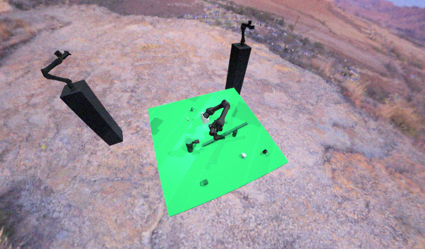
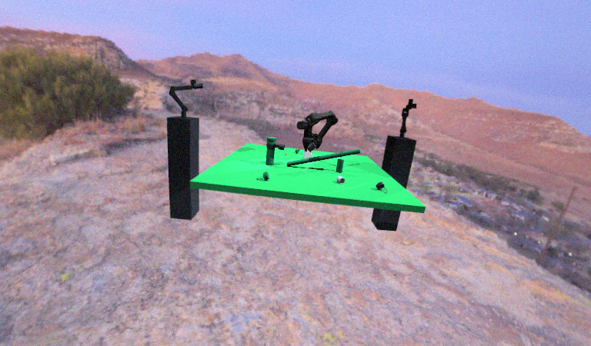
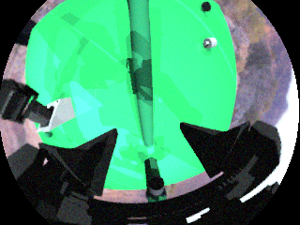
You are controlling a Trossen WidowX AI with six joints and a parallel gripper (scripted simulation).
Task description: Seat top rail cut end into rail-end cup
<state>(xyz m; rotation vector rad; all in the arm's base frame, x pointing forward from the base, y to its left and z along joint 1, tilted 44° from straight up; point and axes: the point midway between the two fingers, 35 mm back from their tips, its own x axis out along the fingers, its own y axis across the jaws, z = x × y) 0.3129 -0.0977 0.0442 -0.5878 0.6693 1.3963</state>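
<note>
Fence rail (image 1: 236, 128) (image 2: 324, 157) (image 3: 141, 70), centre of top frame, slanting above counter (image 1: 187, 186) (image 2: 305, 195) (image 3: 187, 84) | likely stiff, smooth, may roll | grip: mid-shaft, squarely across | jaws (image 1: 216, 136): wide, nothing held

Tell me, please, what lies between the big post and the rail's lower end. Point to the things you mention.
The rail-end cup (image 1: 196, 141) (image 2: 281, 147) (image 3: 151, 170), short of the rail (image 1: 236, 128) (image 2: 324, 157) (image 3: 140, 110); the top view shows it.

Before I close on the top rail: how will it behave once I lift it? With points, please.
Probably stiff: the rail (image 1: 239, 126) (image 2: 324, 157) (image 3: 141, 56) runs straight. Being long and round, it may roll between the fingers. It slants, its lower end short of the big post (image 1: 189, 145) (image 2: 270, 153), so an off-centre grip could make it swing.
</note>
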